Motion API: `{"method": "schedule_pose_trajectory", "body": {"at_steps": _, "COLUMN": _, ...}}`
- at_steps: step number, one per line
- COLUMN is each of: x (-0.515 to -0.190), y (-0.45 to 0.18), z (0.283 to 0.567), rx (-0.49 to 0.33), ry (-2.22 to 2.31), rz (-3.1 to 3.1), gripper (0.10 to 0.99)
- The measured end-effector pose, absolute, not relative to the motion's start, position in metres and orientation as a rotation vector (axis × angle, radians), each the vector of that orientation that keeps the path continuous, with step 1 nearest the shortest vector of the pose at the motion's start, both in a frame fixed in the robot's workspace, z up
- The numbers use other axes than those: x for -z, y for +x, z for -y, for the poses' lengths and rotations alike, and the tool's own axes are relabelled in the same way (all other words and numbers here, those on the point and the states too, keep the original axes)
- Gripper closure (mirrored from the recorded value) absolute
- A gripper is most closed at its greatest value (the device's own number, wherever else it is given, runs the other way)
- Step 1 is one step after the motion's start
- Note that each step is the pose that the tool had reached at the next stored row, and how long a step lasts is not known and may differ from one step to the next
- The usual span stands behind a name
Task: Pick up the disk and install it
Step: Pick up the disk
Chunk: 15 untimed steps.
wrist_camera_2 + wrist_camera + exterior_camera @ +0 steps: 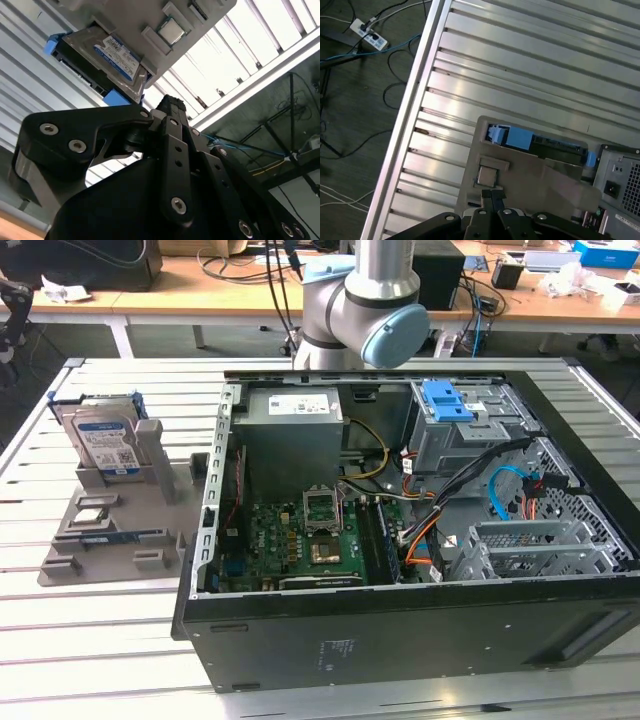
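Silver metal, flat and rectangular: the disk (105,440) has a white-and-blue label on its broad face and a blue plastic carrier frame along its edges. It stands upright on edge in a slot of a matte grey moulded holder (110,558). The holder rests on the ribbed aluminium table (100,640), just beside the open computer case (400,640) on the exterior view's left of the case.

In the second wrist view the disk (107,57) shows its label, a bare metal margin and blue frame corners. A small square silver processor chip (171,31) sits in a pocket of the same holder, near the disk. In the first wrist view the disk (520,137) is seen edge-on, as a blue and dark strip along the holder.

The gripper (493,192) is black, with bolted linkages. Its fingers (487,197) are pressed together and pinch nothing. The disk is apart from the fingertips with no contact, and grey holder surface shows between them. In the second wrist view the gripper (170,102) is likewise clear of the disk.

The case is a black sheet-metal shell. Inside it are a green motherboard (310,540), a grey power supply box (295,425), a blue plastic drive latch (447,400) and loose cables. The silver-grey arm (360,300) rises behind the case.
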State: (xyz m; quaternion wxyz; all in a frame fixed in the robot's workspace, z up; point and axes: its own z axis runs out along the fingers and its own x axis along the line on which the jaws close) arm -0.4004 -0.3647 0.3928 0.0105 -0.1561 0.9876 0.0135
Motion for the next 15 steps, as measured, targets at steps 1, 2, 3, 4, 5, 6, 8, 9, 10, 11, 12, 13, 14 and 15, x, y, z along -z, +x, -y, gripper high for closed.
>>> {"method": "schedule_pose_trajectory", "body": {"at_steps": 1, "x": -0.3928, "y": -0.4004, "z": 0.3647, "rx": -0.043, "ry": -0.511, "rz": -3.078, "gripper": 0.980}}
{"method": "schedule_pose_trajectory", "body": {"at_steps": 2, "x": -0.3928, "y": -0.4004, "z": 0.3647, "rx": -0.043, "ry": -0.536, "rz": -3.074, "gripper": 0.980}}
{"method": "schedule_pose_trajectory", "body": {"at_steps": 3, "x": -0.3928, "y": -0.4004, "z": 0.3647, "rx": -0.043, "ry": -0.561, "rz": -3.070, "gripper": 0.980}}
{"method": "schedule_pose_trajectory", "body": {"at_steps": 4, "x": -0.3928, "y": -0.4004, "z": 0.3647, "rx": -0.043, "ry": -0.587, "rz": -3.066, "gripper": 0.980}}
{"method": "schedule_pose_trajectory", "body": {"at_steps": 5, "x": -0.3928, "y": -0.4004, "z": 0.3647, "rx": -0.044, "ry": -0.625, "rz": -3.058, "gripper": 0.980}}
{"method": "schedule_pose_trajectory", "body": {"at_steps": 6, "x": -0.3928, "y": -0.4004, "z": 0.3647, "rx": -0.044, "ry": -0.651, "rz": -3.053, "gripper": 0.980}}
{"method": "schedule_pose_trajectory", "body": {"at_steps": 8, "x": -0.3928, "y": -0.4004, "z": 0.3647, "rx": -0.044, "ry": -0.696, "rz": -3.044, "gripper": 0.980}}
{"method": "schedule_pose_trajectory", "body": {"at_steps": 9, "x": -0.3928, "y": -0.4004, "z": 0.3647, "rx": -0.045, "ry": -0.726, "rz": -3.037, "gripper": 0.980}}
{"method": "schedule_pose_trajectory", "body": {"at_steps": 10, "x": -0.3928, "y": -0.4004, "z": 0.3647, "rx": -0.045, "ry": -0.769, "rz": -3.027, "gripper": 0.980}}
{"method": "schedule_pose_trajectory", "body": {"at_steps": 11, "x": -0.3928, "y": -0.4004, "z": 0.3647, "rx": -0.045, "ry": -0.791, "rz": -3.021, "gripper": 0.980}}
{"method": "schedule_pose_trajectory", "body": {"at_steps": 12, "x": -0.3928, "y": -0.4004, "z": 0.3647, "rx": -0.046, "ry": -0.817, "rz": -3.015, "gripper": 0.980}}
{"method": "schedule_pose_trajectory", "body": {"at_steps": 13, "x": -0.3928, "y": -0.4004, "z": 0.3647, "rx": -0.046, "ry": -0.843, "rz": -3.008, "gripper": 0.980}}
{"method": "schedule_pose_trajectory", "body": {"at_steps": 14, "x": -0.3928, "y": -0.4004, "z": 0.3647, "rx": -0.046, "ry": -0.865, "rz": -3.002, "gripper": 0.980}}
{"method": "schedule_pose_trajectory", "body": {"at_steps": 15, "x": -0.3928, "y": -0.4004, "z": 0.3647, "rx": -0.046, "ry": -0.895, "rz": -2.993, "gripper": 0.980}}
